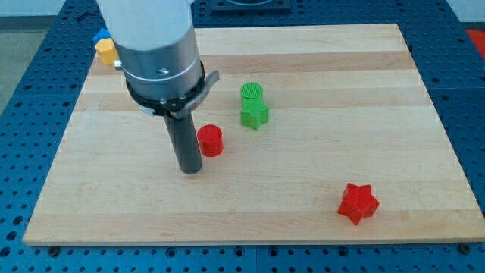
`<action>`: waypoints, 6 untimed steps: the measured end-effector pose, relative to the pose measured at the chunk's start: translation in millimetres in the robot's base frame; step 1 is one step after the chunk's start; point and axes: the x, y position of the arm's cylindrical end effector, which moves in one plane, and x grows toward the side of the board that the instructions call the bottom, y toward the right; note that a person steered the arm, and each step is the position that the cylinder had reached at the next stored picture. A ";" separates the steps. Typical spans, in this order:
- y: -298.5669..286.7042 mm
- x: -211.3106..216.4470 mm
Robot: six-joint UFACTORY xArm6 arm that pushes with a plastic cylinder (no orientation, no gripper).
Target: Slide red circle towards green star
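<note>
Tip [190, 170] just left of upright red circle [211, 141].

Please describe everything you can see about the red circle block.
The red circle is a short, upright cylinder of matte red, plastic-looking material, standing on the wooden board left of centre. My tip sits just to its left and slightly lower in the view, close or perhaps touching. The green star lies up and to its right, apart from it.

Two red blocks [210, 140] [358, 202]; two green [252, 92] [255, 114]; one yellow [106, 50]; one blue [100, 34]
</note>
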 end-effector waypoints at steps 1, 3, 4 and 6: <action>5.7 -10.3; 23.3 -43.3; 26.5 -51.2; 26.1 -68.4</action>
